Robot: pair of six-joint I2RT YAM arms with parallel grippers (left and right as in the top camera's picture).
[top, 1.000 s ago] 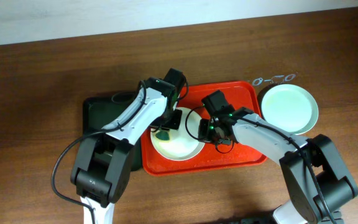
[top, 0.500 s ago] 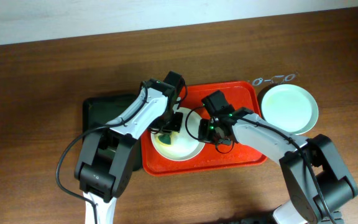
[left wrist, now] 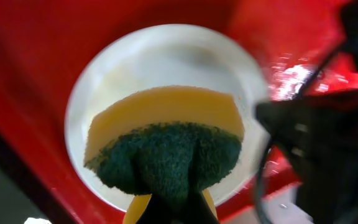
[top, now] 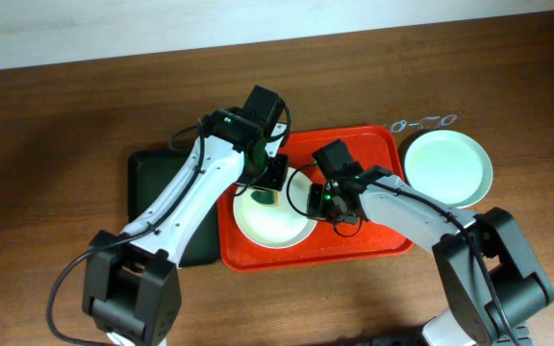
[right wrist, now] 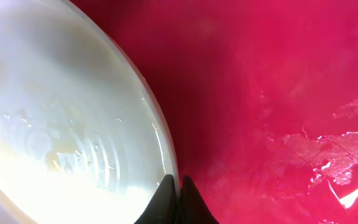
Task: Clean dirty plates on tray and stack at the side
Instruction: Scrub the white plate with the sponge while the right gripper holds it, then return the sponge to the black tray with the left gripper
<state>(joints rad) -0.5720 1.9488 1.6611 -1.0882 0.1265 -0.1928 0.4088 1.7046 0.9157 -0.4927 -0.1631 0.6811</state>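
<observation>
One white plate (top: 273, 227) on tray (top: 375, 240); green plate (top: 447, 165) beside.

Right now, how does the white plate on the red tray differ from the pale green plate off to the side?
The white plate lies on the red tray; the pale green plate sits on the table beside it. The white plate has both pincers at it: the left pincer holds a sponge over it and the right pincer pinches its rim. The pale green plate is untouched. Both are round, shallow and of like size.
</observation>
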